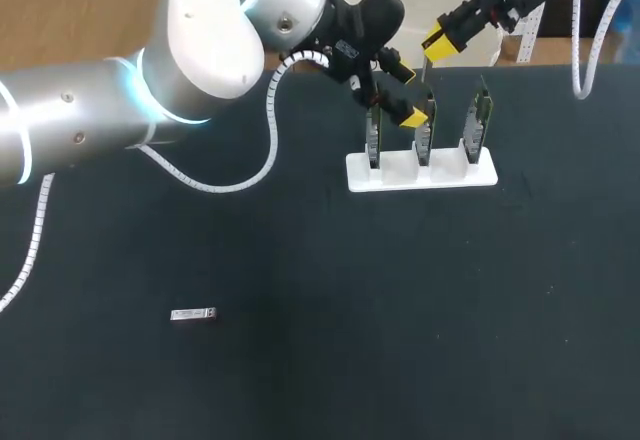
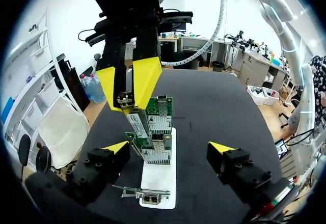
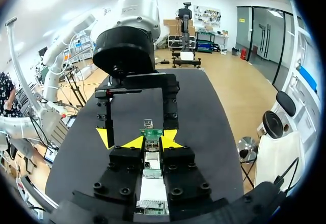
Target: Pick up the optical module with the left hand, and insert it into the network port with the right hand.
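My right gripper (image 1: pixel 437 43) hangs above the white rack (image 1: pixel 420 172), shut on a silver optical module (image 2: pixel 126 101). The module points down at the middle network card (image 1: pixel 425 125). In the right wrist view the module (image 3: pixel 152 159) sits between the yellow tips, with the green card (image 3: pixel 152 132) just ahead of it. My left gripper (image 1: pixel 405 93) is open, its fingers standing wide on either side of the cards (image 2: pixel 155 150) without touching them. A second silver module (image 1: pixel 193 314) lies flat on the black table at the front left.
The rack holds three upright network cards, the others at its left (image 1: pixel 373 138) and right (image 1: pixel 480 115) slots. A white coiled cable (image 1: pixel 270 125) hangs from my left arm over the table.
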{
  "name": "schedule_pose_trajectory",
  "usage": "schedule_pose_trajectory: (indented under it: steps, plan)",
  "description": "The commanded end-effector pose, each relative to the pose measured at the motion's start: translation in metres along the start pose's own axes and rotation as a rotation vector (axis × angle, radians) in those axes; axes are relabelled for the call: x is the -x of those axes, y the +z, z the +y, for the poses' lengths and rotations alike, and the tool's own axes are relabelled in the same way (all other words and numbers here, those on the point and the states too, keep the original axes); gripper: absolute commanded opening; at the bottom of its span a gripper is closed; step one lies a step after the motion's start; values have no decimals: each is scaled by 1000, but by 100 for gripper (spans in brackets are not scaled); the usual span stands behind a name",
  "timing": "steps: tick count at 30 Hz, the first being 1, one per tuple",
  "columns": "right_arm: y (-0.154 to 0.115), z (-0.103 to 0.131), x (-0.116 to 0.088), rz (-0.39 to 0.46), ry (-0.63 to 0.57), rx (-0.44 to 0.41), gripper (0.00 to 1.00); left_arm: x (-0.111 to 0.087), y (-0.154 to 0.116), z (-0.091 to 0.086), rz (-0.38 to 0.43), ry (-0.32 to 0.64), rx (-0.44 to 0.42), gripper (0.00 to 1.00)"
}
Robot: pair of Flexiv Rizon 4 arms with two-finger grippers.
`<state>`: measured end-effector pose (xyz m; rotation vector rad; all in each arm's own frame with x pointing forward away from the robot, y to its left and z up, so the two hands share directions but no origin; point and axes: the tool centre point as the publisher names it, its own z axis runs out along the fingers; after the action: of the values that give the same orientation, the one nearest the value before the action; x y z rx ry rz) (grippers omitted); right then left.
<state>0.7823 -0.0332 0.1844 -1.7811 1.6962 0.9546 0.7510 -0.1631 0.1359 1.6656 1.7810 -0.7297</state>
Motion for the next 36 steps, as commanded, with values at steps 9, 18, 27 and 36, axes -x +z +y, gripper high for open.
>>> schedule_pose_trajectory:
  steps: [9, 18, 27, 36]
  plan:
    - [5, 22, -6, 5, 32, -41, 0, 1, 1, 1, 5, -1, -2, 100]
    - [5, 21, -6, 27, 36, -46, 0, 1, 1, 1, 5, -1, -2, 100]
    - [4, 21, -8, 38, 39, -48, 0, 1, 1, 1, 5, -1, -2, 100]
    - [7, 19, -13, 61, 42, -55, 0, 1, 1, 1, 5, -1, -2, 100]
